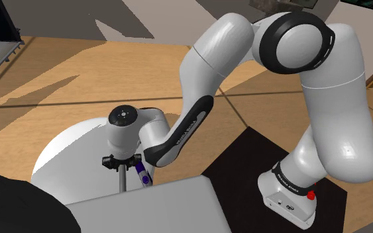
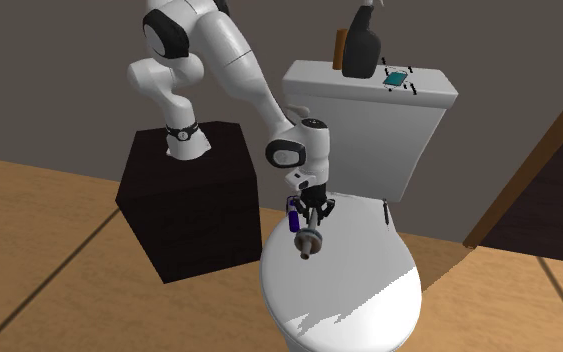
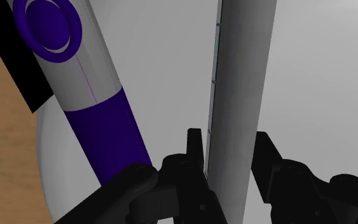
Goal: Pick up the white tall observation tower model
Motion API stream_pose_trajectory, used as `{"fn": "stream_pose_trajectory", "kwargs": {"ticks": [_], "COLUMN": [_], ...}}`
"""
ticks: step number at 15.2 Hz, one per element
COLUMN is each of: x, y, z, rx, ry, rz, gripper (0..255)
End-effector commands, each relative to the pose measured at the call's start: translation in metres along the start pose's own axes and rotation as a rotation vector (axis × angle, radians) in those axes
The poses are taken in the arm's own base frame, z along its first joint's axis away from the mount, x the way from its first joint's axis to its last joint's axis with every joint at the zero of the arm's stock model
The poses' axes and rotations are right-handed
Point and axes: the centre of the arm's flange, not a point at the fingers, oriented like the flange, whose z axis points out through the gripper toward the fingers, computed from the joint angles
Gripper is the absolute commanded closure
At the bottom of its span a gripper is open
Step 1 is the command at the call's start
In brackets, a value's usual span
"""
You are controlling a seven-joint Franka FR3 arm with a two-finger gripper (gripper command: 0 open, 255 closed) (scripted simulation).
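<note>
The tower model [image 3: 241, 95] is pale grey, its shaft marked with thin darker seam lines. The gripper [image 3: 229, 145] is all black. The tube [image 3: 88, 83] is white with a deep purple lower band and a purple ring on its end. The toilet lid [image 2: 369, 290] is white, the stand [image 2: 184, 200] black, and the wooden floor [image 2: 29, 220] tan.

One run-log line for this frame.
gripper: shut on tower model | beside: purple-white tube | surface: toilet lid | lifted: cannot tell
</note>
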Motion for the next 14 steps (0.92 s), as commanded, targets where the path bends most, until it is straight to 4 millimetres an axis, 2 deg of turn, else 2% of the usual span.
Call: {"fn": "stream_pose_trajectory", "kwargs": {"ticks": [1,14], "x": [-0.001,0.008], "y": [0.001,-0.006], "z": [0.001,-0.067], "rx": [-0.002,-0.002], "ry": [0.000,0.000], "rz": [0.001,0.001], "gripper": [255,255]}}
